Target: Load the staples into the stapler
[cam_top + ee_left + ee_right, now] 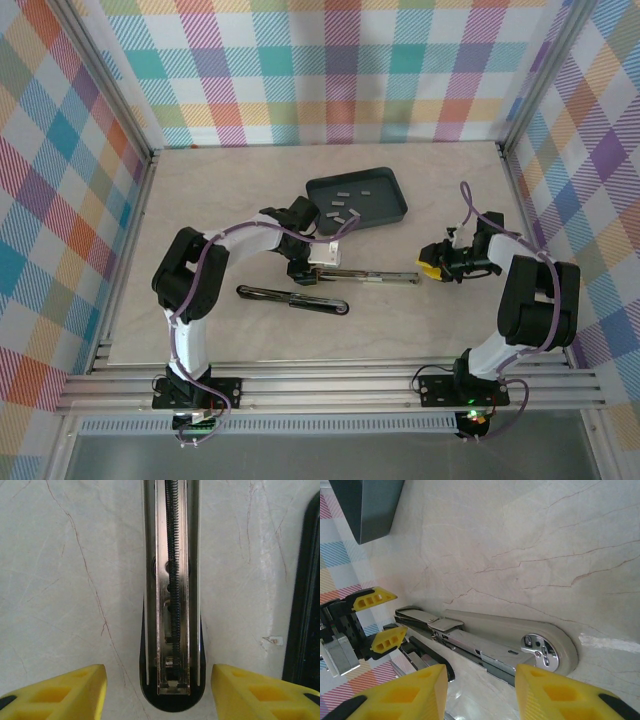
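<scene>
**Stapler's open, nobody's grabbed a strip yet**

The left gripper (158,682) has its yellow fingers (60,692) apart, one on each side of the rounded end of the stapler (172,580). A sliver of table (60,580) shows on both sides, so it's straddling, not squeezing. Straight ahead of it runs the open metal channel with the spring (173,540) lying in it, and I can't spot any strip in there. Off to one side is the dark edge of a second stapler.

The right gripper (480,692) sits at the opposite end, jaws apart too, with the front end of the stapler just ahead of its fingers. It doesn't look clamped, though one side is hard to judge.

The staples (338,206) are all sitting in the tray, just beyond the left gripper and well apart from the right one.

My read is that the opening part is done and the loading hasn't started. The next move needs one gripper to go to the tray and pinch a single thin strip off the flat bottom, which is fiddly. Then it has to lay the strip in the channel lined up lengthwise, while the other gripper steadies the stapler so it doesn't skid.
</scene>
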